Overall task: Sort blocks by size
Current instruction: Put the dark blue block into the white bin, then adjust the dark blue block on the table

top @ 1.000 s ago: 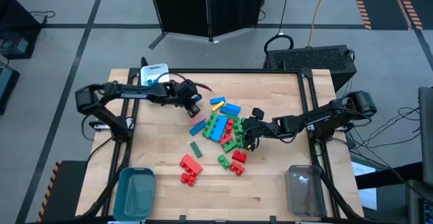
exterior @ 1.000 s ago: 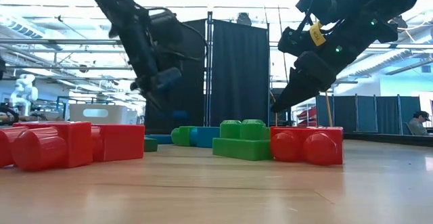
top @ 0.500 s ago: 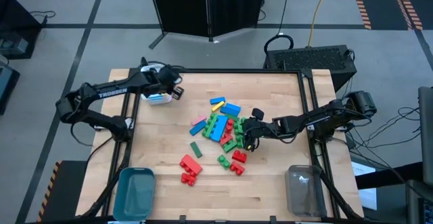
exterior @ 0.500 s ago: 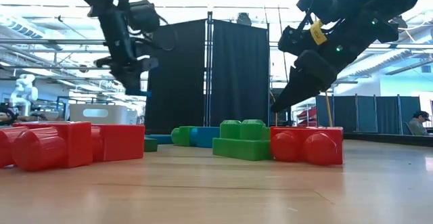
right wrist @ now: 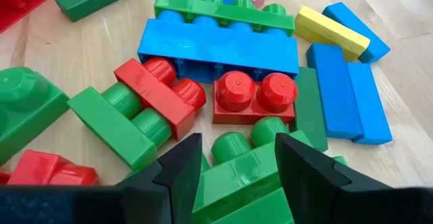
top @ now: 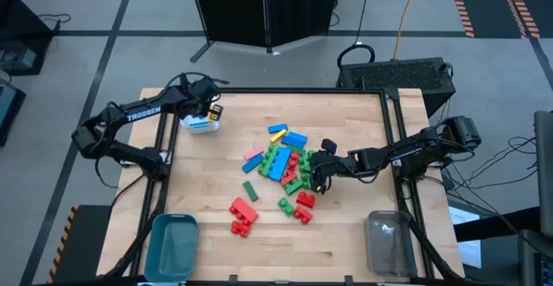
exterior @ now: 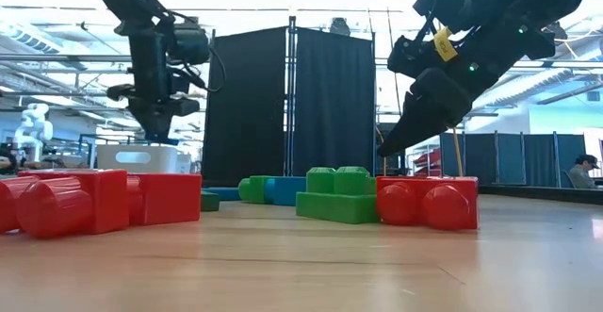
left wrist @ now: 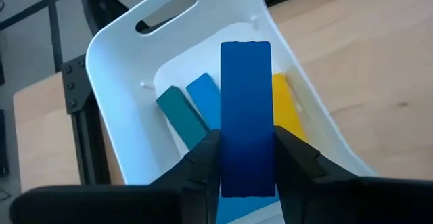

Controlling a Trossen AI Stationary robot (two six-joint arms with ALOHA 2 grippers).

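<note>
My left gripper (top: 212, 113) hangs over the white bin (top: 197, 124) at the table's far left corner, shut on a flat dark blue block (left wrist: 247, 109). A teal bar (left wrist: 181, 114), a light blue bar (left wrist: 204, 97) and a yellow bar (left wrist: 285, 105) lie in the bin. The other blocks lie in a mixed pile (top: 285, 161) at the table's middle. My right gripper (right wrist: 237, 176) stands open low over the pile's right side, above a green brick (right wrist: 238, 158). My left gripper pinches the dark blue block by its two long side edges (left wrist: 223, 158) between its two fingers, toward the end nearest the wrist. The fingers slant down from above and lie across the block. The block juts out ahead of them, lifted clear above the bin.
A teal bin (top: 173, 243) stands at the near left corner and a clear bin (top: 387, 243) at the near right. Red bricks (top: 242, 217) and a green bar (top: 250, 190) lie apart from the pile toward the near edge. Bare wood lies between the bins.
My left gripper has carried the dark blue block from the pile's far left side toward the table's far left corner, rising a little and rolling its wrist, until it came over the white bin. The block stays clear of the table.
</note>
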